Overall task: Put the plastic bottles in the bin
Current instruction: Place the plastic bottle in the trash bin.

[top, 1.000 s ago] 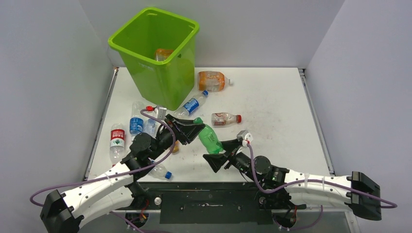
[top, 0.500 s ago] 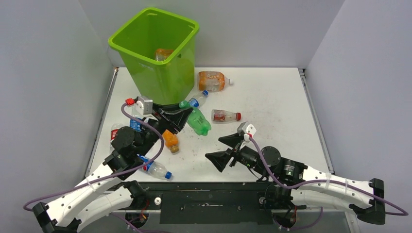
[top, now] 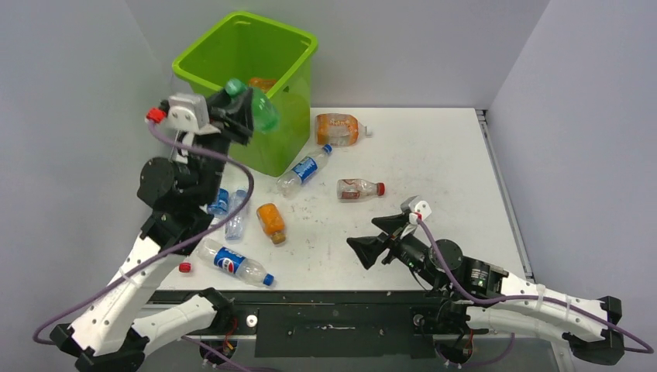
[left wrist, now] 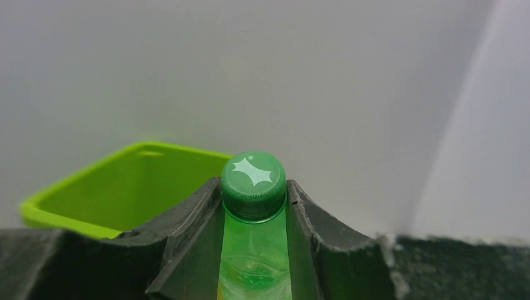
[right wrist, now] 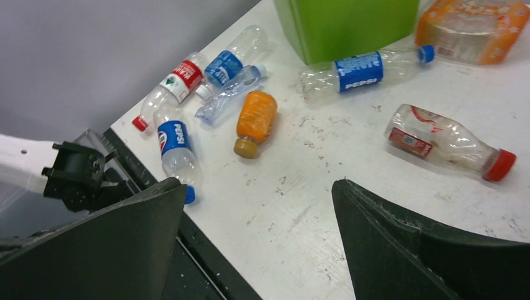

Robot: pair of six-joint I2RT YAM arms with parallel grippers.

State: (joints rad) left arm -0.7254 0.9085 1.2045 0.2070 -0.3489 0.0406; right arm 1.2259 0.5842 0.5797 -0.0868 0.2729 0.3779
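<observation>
Jaws of the left gripper (top: 245, 116) pinch a green bottle (top: 264, 113) at its neck, up by the near rim of the bin (top: 293, 48). Right gripper (top: 381, 237) gapes wide and empty, well above the table (top: 442, 155). Loose bottles (top: 270, 220) lie scattered before the bin.

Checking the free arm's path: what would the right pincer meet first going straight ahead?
Probably not the orange bottle, lying below the path of the open right pincer, nor the table; what it would meet first is unclear.

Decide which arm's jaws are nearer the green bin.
Left. The left jaws hold a green bottle up at the bin rim; the right jaws stand open high over the table, well away.
</observation>
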